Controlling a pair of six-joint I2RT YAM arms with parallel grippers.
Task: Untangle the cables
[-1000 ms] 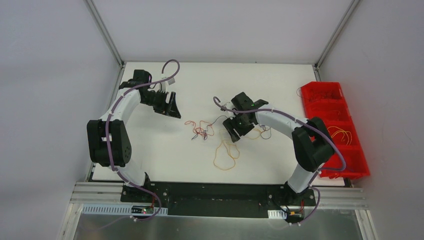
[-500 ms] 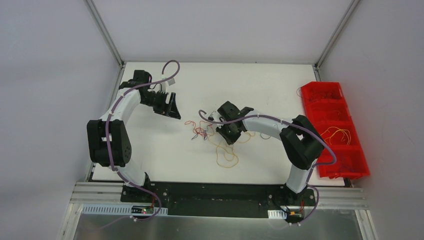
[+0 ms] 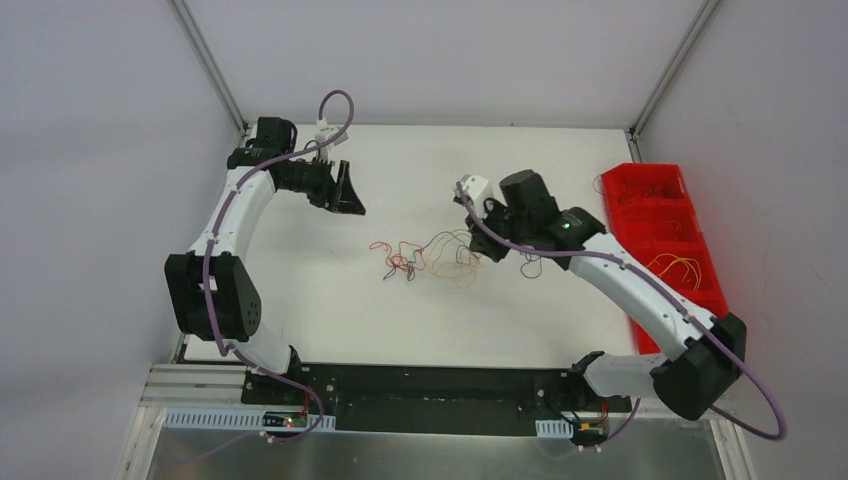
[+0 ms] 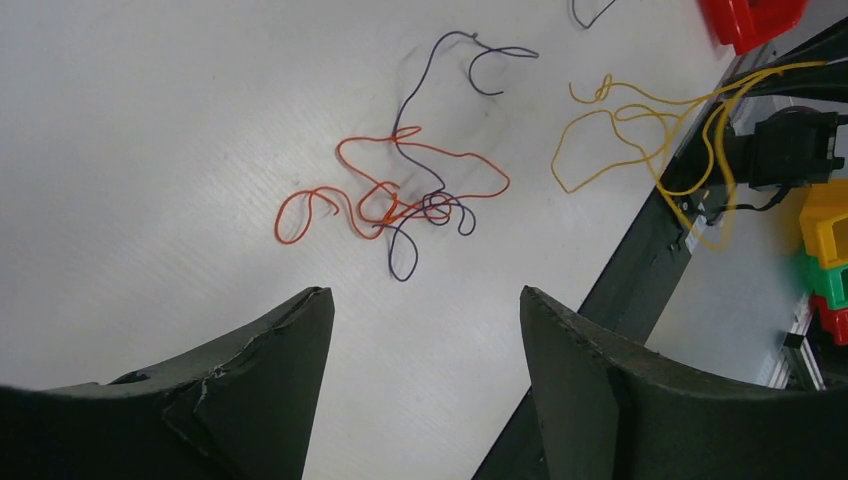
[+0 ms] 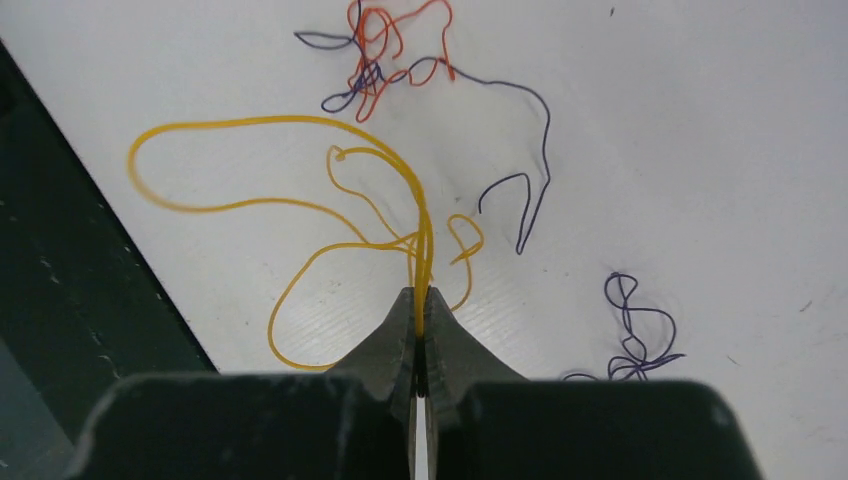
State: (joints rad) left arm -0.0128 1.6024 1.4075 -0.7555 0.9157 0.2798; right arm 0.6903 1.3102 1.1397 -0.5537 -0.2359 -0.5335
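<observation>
The white desk [image 3: 420,150] filled the middle of the overhead view, and over it my right arm [image 3: 640,290] had changed most. A second before it was folded low over the yellow loops at lower centre. Now it stretched long from the lower right, wrist raised toward the centre. My left arm [image 3: 235,215] had only drawn back a little toward the upper left, wrist tipped down at the desk. My left fingers [image 3: 348,203] stayed wide apart and held nothing. My right fingers [image 5: 420,325] had snapped fully shut on the yellow cable [image 5: 300,125], pinching several of its strands together. Its loops had been dragged up from the lower centre to lie just right of the orange and purple tangle [image 4: 400,200] at centre. I judged the yellow one nearly free of that knot, while the orange and purple strands were still wound together.
</observation>
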